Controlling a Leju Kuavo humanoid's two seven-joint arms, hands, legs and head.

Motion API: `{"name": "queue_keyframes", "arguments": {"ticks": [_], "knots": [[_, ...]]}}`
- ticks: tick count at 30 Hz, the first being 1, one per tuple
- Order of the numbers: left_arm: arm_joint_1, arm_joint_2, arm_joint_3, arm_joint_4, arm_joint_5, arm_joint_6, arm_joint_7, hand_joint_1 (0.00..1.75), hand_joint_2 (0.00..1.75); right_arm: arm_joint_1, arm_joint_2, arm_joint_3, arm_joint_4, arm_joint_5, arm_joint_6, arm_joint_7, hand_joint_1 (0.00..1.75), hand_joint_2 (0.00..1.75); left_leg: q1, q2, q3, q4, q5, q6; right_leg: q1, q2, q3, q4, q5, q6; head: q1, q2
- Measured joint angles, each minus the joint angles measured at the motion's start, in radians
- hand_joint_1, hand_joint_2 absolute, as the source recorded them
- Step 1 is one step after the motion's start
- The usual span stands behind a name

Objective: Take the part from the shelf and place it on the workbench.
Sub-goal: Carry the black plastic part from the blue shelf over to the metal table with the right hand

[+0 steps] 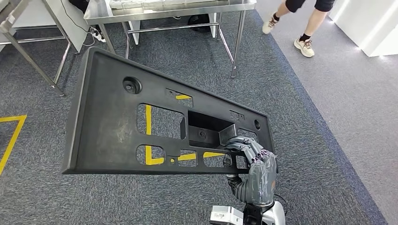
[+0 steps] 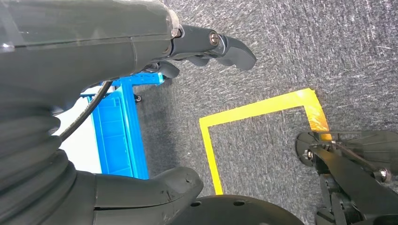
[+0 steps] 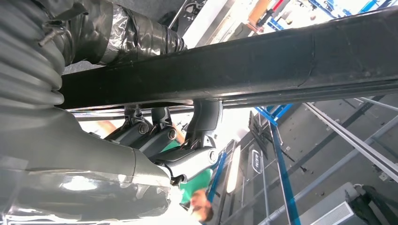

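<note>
The black plastic panel (image 1: 112, 117) is off the shelf and in the air over the grey carpet (image 1: 291, 108), tilted, with its far corner toward the steel workbench (image 1: 178, 9). So I log the step as carry: pick done, placement not yet. My judgement is that the next move calls for closing on the bench, lifting the panel above its top and levelling it before letting go.

Panel: flat, roughly trapezoidal, matte and scuffed, with a raised rim, several rectangular cut-outs, a round boss and a boxed recess near the middle.

Right hand (image 1: 251, 161) grasps its near edge, fingers hooked through a cut-out beside the recess. Left hand (image 2: 206, 47) holds nothing; fingers loosely apart above the carpet and yellow floor tape (image 2: 253, 110).

A person's legs (image 1: 305, 23) stand to the right of the bench.
</note>
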Motion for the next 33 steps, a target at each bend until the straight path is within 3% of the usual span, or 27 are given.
{"name": "queue_keyframes", "arguments": {"ticks": [5, 10, 13, 15, 17, 18, 19, 20, 22, 23, 25, 27, 29, 33], "knots": [[0.0, 0.0, 0.0, 0.0, 0.001, 0.002, 0.0, 0.0, 1.75, -0.001, 0.0, 0.0, 0.001, 0.014, 0.0, 0.006, 1.75, 1.75, 0.0, 0.0, -0.001, 0.002, -0.001, 0.001, -0.002, 0.0, 0.0, -0.001, 0.001, 0.001, 0.0, 0.0], [-0.001, 0.0, 0.001, 0.0, 0.005, 0.007, 0.0, 0.0, 1.75, -0.003, 0.006, 0.0, 0.007, 0.039, 0.0, 0.012, 1.75, 1.75, -0.003, 0.0, -0.007, 0.015, -0.007, 0.019, -0.009, -0.001, 0.0, -0.004, 0.005, 0.01, 0.0, 0.0], [-0.002, -0.003, 0.003, 0.0, 0.006, 0.01, 0.0, 0.0, 1.75, -0.004, 0.012, 0.0, 0.008, 0.047, 0.0, 0.015, 1.75, 1.75, 0.001, 0.0, 0.008, -0.016, 0.011, 0.034, -0.006, -0.003, 0.009, -0.016, 0.006, 0.023, 0.0, 0.0], [-0.003, -0.007, 0.004, 0.0, 0.006, 0.01, 0.0, 0.0, 1.75, -0.007, 0.014, 0.0, 0.009, 0.047, 0.0, 0.016, 1.75, 1.75, 0.007, -0.001, 0.025, -0.046, 0.029, 0.044, -0.003, -0.006, -0.01, 0.034, -0.031, 0.027, 0.0, 0.0], [-0.002, -0.009, 0.005, 0.0, 0.006, 0.01, 0.0, 0.0, 1.75, -0.009, 0.014, 0.0, 0.012, 0.048, 0.0, 0.016, 1.75, 1.75, 0.005, -0.003, 0.025, -0.049, 0.033, 0.048, -0.005, -0.008, -0.067, 0.153, -0.088, 0.031, 0.0, 0.0], [-0.001, -0.009, 0.005, 0.0, 0.006, 0.011, 0.0, 0.0, 1.75, -0.009, 0.014, 0.0, 0.014, 0.048, 0.0, 0.017, 1.75, 1.75, 0.005, -0.006, 0.024, -0.047, 0.032, 0.047, -0.007, -0.008, -0.091, 0.201, -0.102, 0.034, 0.0, 0.0], [-0.001, -0.009, 0.005, 0.0, 0.006, 0.011, 0.0, 0.0, 1.75, -0.008, 0.014, 0.0, 0.017, 0.048, 0.0, 0.018, 1.75, 1.75, 0.005, -0.008, 0.024, -0.044, 0.029, 0.046, -0.009, -0.008, -0.103, 0.22, -0.096, 0.038, 0.0, 0.0], [0.0, -0.009, 0.005, 0.0, 0.006, 0.011, 0.0, 0.0, 1.75, -0.009, 0.014, 0.0, 0.019, 0.048, 0.0, 0.018, 1.75, 1.75, 0.006, -0.012, 0.024, -0.039, 0.025, 0.042, -0.012, -0.008, -0.095, 0.202, -0.071, 0.041, 0.0, 0.0], [0.0, -0.011, 0.005, 0.0, 0.005, 0.011, 0.0, 0.0, 1.75, -0.01, 0.014, 0.0, 0.02, 0.046, 0.0, 0.019, 1.75, 1.75, 0.01, -0.018, 0.024, -0.025, 0.012, 0.03, -0.018, -0.008, -0.043, 0.089, -0.007, 0.046, 0.0, 0.0], [0.0, -0.011, 0.005, 0.0, 0.005, 0.011, 0.0, 0.0, 1.75, -0.011, 0.014, 0.0, 0.02, 0.044, 0.0, 0.018, 1.75, 1.75, 0.01, -0.02, 0.021, -0.014, 0.004, 0.021, -0.017, -0.006, -0.02, 0.039, 0.01, 0.044, 0.0, 0.0], [-0.001, -0.011, 0.005, 0.0, 0.005, 0.011, -0.001, 0.0, 1.75, -0.011, 0.014, 0.0, 0.021, 0.036, 0.0, 0.016, 1.75, 1.75, 0.006, -0.021, 0.013, -0.002, -0.008, 0.009, -0.014, -0.001, -0.005, 0.002, 0.006, 0.03, 0.0, 0.0], [-0.001, -0.01, 0.006, 0.0, 0.005, 0.011, -0.001, 0.0, 1.75, -0.01, 0.014, -0.001, 0.022, 0.025, 0.0, 0.013, 1.75, 1.75, 0.005, -0.02, 0.011, -0.001, -0.01, 0.021, -0.014, 0.001, -0.008, 0.001, 0.007, 0.018, 0.0, 0.0], [-0.001, -0.01, 0.006, 0.0, 0.005, 0.011, -0.001, 0.0, 1.75, -0.011, 0.014, 0.0, 0.021, 0.019, 0.0, 0.009, 1.75, 1.75, 0.005, -0.019, 0.014, -0.005, -0.007, 0.036, -0.013, 0.002, -0.008, 0.0, 0.006, 0.013, 0.0, 0.0], [-0.001, -0.01, 0.006, 0.0, 0.005, 0.012, -0.001, 0.0, 1.75, -0.011, 0.014, 0.0, 0.021, 0.014, 0.0, 0.006, 1.75, 1.75, 0.006, -0.019, 0.021, -0.015, -0.006, 0.039, -0.008, 0.002, -0.005, 0.001, 0.002, 0.003, 0.0, 0.0]]}}
